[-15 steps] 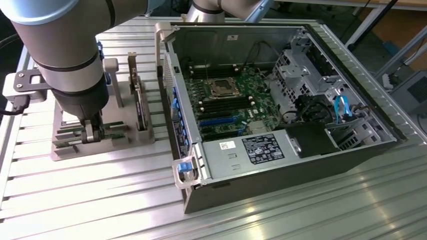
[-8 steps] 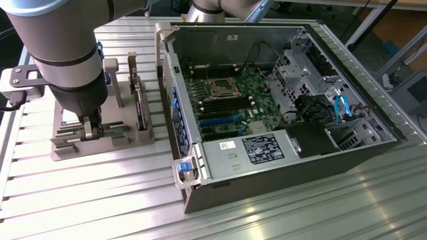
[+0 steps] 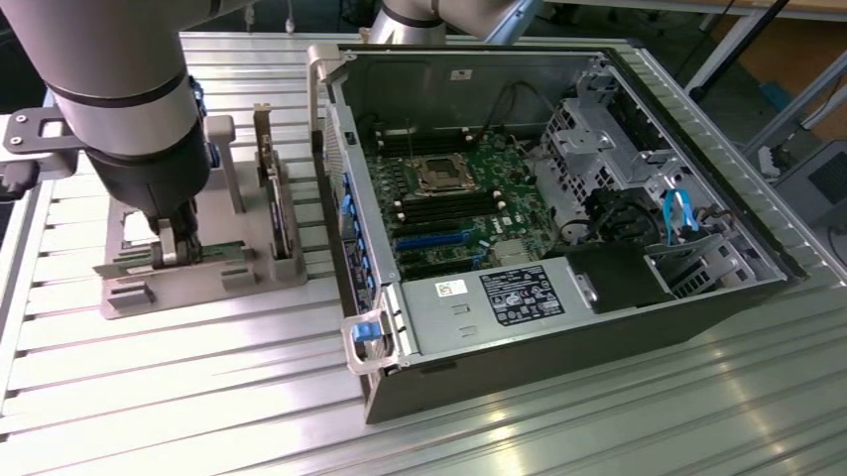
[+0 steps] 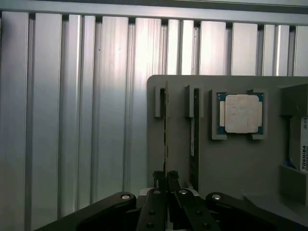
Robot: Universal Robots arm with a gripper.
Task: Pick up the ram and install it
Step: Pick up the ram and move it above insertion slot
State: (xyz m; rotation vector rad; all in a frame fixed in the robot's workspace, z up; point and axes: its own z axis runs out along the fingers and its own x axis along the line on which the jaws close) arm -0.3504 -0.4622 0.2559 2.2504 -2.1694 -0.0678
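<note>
Gripper [image 4: 166, 176] clamped shut on the slim circuit-board ram stick [image 4: 166, 125].
The stick stands on edge in the grey plastic holder tray [image 4: 226, 163], straight ahead of the tool, likely so its flat faces can be pinched.

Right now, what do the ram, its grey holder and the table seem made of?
The ram: thin yellowish-green edge, likely circuit-board laminate. The holder: matte grey, no glare, probably plastic. The table: slatted, brushed, reflective metal, likely aluminium.
</note>
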